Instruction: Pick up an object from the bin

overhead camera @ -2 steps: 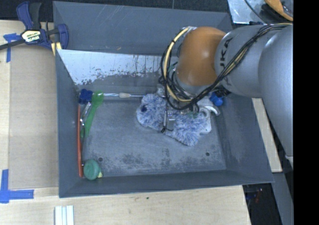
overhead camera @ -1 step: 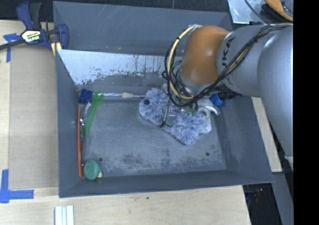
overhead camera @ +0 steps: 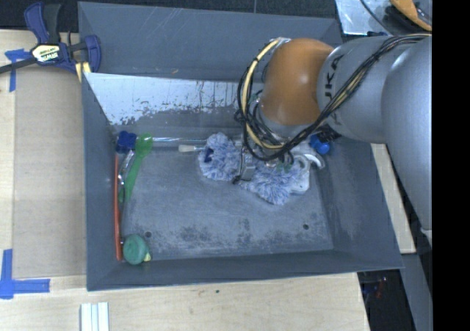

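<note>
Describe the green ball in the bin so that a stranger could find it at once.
Look at the left wall of the grey bin, where a thin orange rod lies. At the rod's near end, in the bin's corner, sits the green ball. It is the only round thing; the other green item is long.

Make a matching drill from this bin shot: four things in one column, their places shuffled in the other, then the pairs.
Things:
1. round green ball
2. thin orange rod
3. fluffy blue-and-white cloth
4. small blue block

Places in the grey metal bin:
A. middle, right by the gripper
B. near-left corner
C. lying along the left wall
D. far-left corner, at the foot of the back wall

Pairs: 1-B, 2-C, 3-A, 4-D
</note>
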### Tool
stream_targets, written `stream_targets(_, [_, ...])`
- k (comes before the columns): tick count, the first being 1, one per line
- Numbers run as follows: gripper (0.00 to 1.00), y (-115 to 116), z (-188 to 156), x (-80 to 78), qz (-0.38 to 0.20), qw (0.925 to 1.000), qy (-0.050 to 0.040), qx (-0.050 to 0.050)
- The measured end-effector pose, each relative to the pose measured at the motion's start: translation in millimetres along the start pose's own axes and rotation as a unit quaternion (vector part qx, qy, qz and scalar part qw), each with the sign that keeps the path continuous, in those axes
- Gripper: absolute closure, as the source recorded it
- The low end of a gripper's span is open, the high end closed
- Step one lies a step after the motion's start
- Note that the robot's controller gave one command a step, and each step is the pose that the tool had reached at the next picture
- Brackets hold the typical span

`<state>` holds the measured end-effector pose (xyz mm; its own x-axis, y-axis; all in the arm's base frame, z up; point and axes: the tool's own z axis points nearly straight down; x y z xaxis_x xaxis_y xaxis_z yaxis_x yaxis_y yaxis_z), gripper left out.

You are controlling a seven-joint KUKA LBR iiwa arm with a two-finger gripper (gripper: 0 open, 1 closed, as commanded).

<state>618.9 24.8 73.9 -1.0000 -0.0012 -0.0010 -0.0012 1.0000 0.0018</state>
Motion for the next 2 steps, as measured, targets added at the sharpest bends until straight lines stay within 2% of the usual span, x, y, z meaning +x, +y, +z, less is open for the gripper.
stream_targets(2, [1.00, 0.0, -8.9, 0.7, 0.000, 1.0000, 0.0005, 0.000])
